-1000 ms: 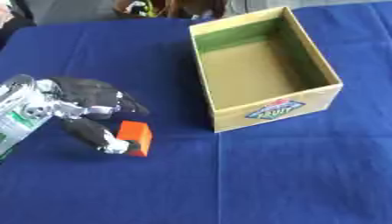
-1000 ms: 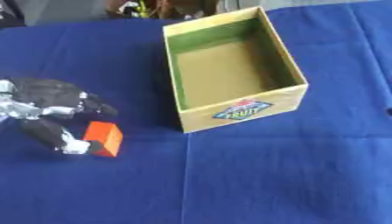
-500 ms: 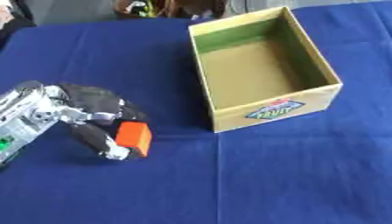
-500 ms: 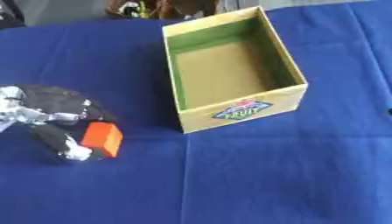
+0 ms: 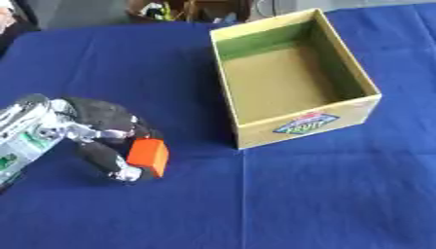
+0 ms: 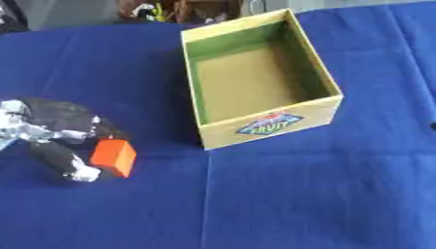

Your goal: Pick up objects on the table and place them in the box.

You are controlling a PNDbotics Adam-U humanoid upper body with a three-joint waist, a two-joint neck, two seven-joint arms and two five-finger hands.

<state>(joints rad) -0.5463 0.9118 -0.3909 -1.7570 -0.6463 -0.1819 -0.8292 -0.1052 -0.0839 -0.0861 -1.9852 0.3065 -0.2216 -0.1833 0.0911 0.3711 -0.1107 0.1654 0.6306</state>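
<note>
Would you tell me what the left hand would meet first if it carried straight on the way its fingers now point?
The left hand, open round the orange block, points down, so the blue tablecloth directly beneath would likely come first. The block sits on the table.

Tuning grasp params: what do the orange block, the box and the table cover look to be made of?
Orange block, between the left hand's open fingers: smooth, matte, flat faces and crisp edges; likely plastic or painted wood, can't tell which.
Box: probably cardboard; thin tan walls, green lining, printed label on the front.
Table cover: blue cloth, matte, with visible fold creases.
</note>
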